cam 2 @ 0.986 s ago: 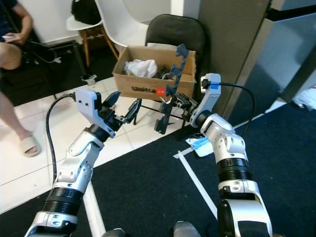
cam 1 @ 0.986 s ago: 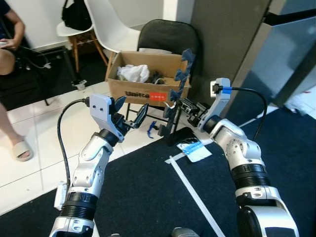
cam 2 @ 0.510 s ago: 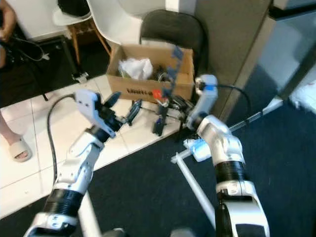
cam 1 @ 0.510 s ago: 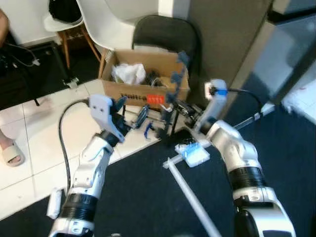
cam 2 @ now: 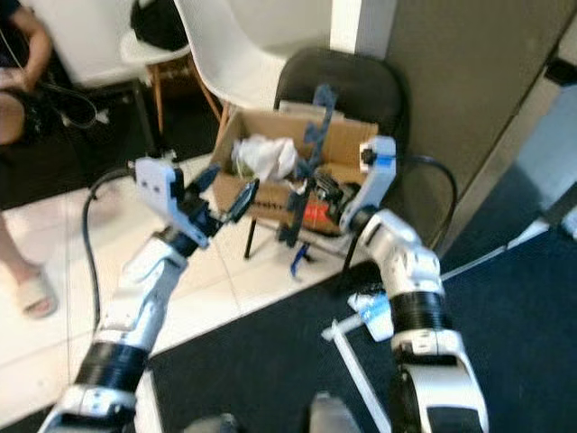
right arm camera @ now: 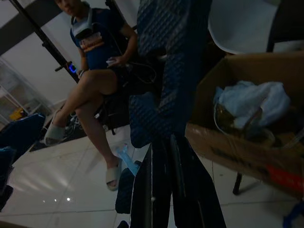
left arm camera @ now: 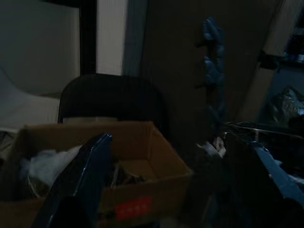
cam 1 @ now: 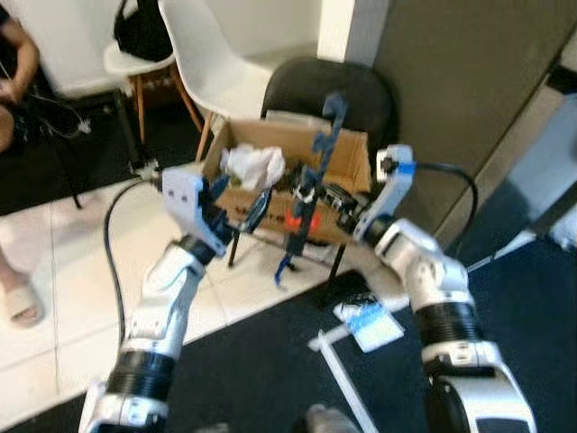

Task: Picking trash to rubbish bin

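My right gripper (cam 1: 308, 195) is shut on a long, jagged blue strip (cam 1: 323, 135), holding it upright in front of the cardboard box (cam 1: 353, 152) that serves as the bin. The box rests on a black chair (cam 1: 329, 77) and holds crumpled white trash (cam 1: 253, 165). In the right wrist view the blue strip (right arm camera: 166, 71) runs between the black fingers (right arm camera: 156, 190). My left gripper (cam 1: 239, 200) stands open and empty at the box's front left. A blue and white packet (cam 1: 370, 323) lies on the dark mat under my right arm.
A white chair (cam 1: 207, 63) stands behind the box, and beside it a chair carrying a black bag (cam 1: 140, 32). A person (cam 1: 13, 72) sits at the far left over the white tiles. A grey wall panel (cam 1: 469, 81) rises to the right. White tape (cam 1: 338, 388) crosses the mat.
The whole view has shifted as the camera moved; the box now sits closer behind both grippers. The right gripper still holds the blue strip, slightly lower, in front of the box. The left stays open.
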### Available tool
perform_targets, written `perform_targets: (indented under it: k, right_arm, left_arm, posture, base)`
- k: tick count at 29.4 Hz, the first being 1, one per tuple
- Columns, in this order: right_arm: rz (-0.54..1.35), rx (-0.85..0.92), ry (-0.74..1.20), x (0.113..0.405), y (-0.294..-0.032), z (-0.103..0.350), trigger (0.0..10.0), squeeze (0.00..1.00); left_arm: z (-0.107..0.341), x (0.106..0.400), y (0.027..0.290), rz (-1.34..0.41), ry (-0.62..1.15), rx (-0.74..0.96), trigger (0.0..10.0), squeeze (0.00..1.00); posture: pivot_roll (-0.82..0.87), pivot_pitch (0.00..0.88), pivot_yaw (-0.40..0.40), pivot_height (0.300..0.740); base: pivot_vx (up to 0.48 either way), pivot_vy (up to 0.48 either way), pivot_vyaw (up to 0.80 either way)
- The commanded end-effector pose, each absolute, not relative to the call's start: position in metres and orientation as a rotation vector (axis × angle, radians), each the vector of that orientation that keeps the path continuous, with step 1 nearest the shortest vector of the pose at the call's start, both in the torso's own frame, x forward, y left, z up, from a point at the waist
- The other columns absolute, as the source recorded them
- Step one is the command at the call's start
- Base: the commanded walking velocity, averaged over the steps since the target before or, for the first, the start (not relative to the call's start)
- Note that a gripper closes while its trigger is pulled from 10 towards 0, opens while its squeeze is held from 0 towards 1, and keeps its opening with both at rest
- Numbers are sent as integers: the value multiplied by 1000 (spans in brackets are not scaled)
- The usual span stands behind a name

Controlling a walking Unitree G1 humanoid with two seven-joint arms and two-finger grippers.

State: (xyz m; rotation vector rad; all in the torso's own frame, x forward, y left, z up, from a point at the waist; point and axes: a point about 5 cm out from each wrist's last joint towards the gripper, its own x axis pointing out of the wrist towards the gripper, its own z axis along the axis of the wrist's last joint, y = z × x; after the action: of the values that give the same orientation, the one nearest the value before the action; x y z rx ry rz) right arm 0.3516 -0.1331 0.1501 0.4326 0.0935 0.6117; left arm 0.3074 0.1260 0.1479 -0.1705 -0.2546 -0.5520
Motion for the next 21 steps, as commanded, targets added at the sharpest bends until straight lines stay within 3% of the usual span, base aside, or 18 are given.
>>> perform_targets:
  k: [1, 7, 15, 21]
  right_arm:
    - [617, 436, 95, 352, -130, 150, 10000, 0]
    - [612, 418, 108, 352, -130, 148, 10000, 0]
    - [604, 412, 117, 352, -130, 146, 10000, 0]
    - [608, 401, 119, 352, -130, 146, 10000, 0]
  left_arm:
    - [146, 306, 129, -543, -251, -178, 10000, 0]
    - [145, 306, 129, -542, -250, -182, 10000, 0]
    - [145, 306, 129, -546, -250, -183, 10000, 0]
    - [145, 306, 129, -545, -253, -187, 10000, 0]
  posture:
    - [-40, 0, -19, 740]
    - [-38, 0, -19, 740]
    - [-39, 0, -20, 740]
    - [-39, 0, -20, 740]
  base:
    - [480, 0, 0]
    - [480, 0, 0]
    - [480, 0, -714]
    - [480, 0, 0]
